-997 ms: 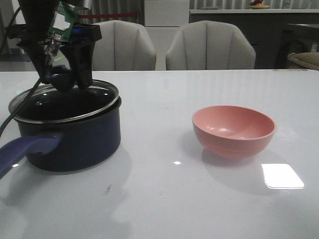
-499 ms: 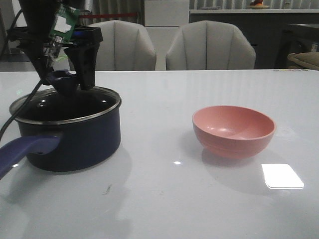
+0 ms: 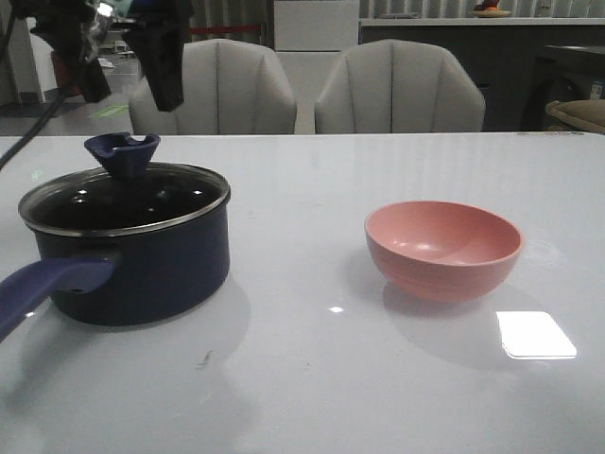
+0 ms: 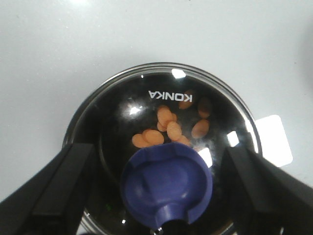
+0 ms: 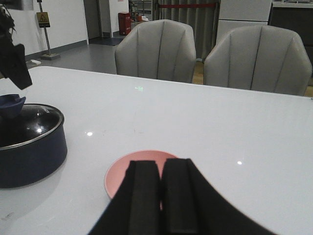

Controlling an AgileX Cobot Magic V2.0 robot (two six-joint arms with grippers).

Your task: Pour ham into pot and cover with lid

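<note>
The dark navy pot [image 3: 132, 270] stands at the table's left, its purple-blue handle [image 3: 47, 284] pointing toward the front. The glass lid [image 3: 123, 199] sits flat on its rim, blue knob [image 3: 123, 154] up. Through the glass [image 4: 161, 98] I see several orange-pink ham chunks [image 4: 168, 128] on the pot's bottom. My left gripper [image 3: 128, 80] hangs open straight above the knob [image 4: 166, 183], its fingers [image 4: 54, 191] spread wide on either side and touching nothing. My right gripper [image 5: 161, 169] is shut and empty, held back in front of the pink bowl [image 5: 124, 171].
The pink bowl [image 3: 444, 248] stands empty at the table's right middle. Two grey chairs [image 3: 397, 90] stand behind the far edge. A bright light patch [image 3: 536, 334] lies on the table in front of the bowl.
My left gripper has let go of the lid's knob and risen well above it. The lid, tilted a second ago, now rests level on the pot.
</note>
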